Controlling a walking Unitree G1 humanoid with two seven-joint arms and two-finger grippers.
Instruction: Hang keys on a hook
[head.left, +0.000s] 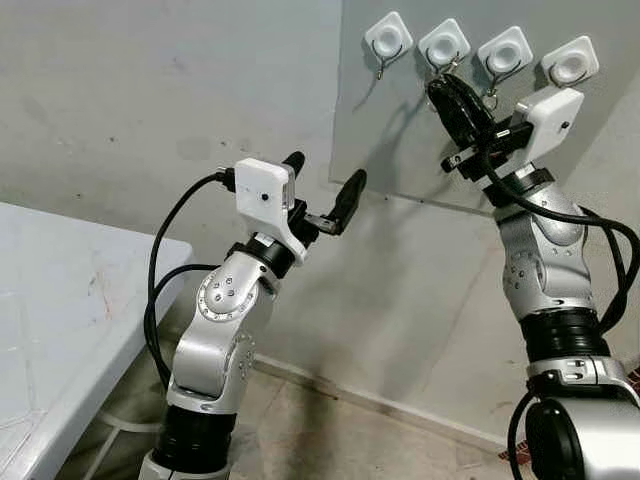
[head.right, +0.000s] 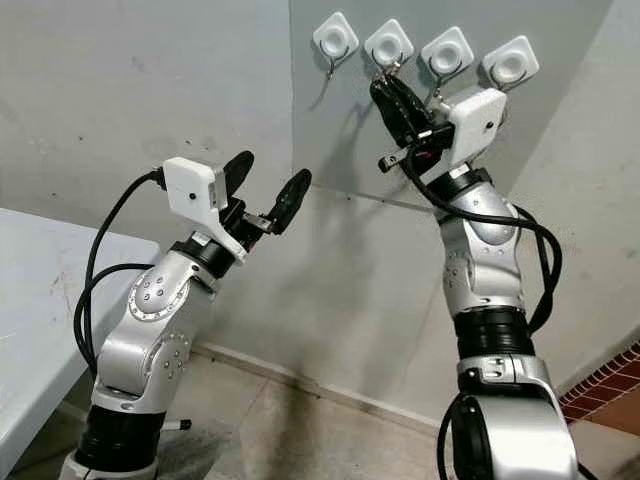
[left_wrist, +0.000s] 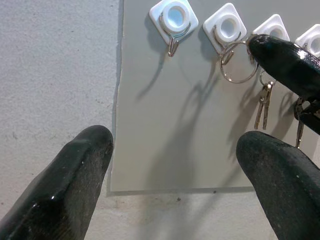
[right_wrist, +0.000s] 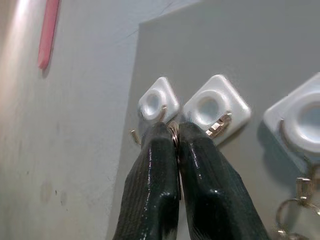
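Four white square hooks sit in a row on a grey panel (head.left: 400, 150) on the wall. My right gripper (head.left: 440, 85) is raised to the second hook (head.left: 445, 42) and is shut on a silver key ring (left_wrist: 239, 62). The ring overlaps that hook's wire; I cannot tell whether it is caught on it. In the right wrist view the ring (right_wrist: 174, 132) shows pinched between the black fingers. Another set of keys (left_wrist: 263, 102) hangs below the third hook (head.left: 505, 50). My left gripper (head.left: 325, 172) is open in mid-air, lower and to the left, pointing at the panel.
A white table (head.left: 60, 290) stands at the left, close to my left arm. Black cables loop beside both arms. The first hook (head.left: 388, 38) carries nothing and the fourth hook (head.left: 570, 62) carries keys. Tiled floor (head.left: 330, 430) runs along the wall's foot.
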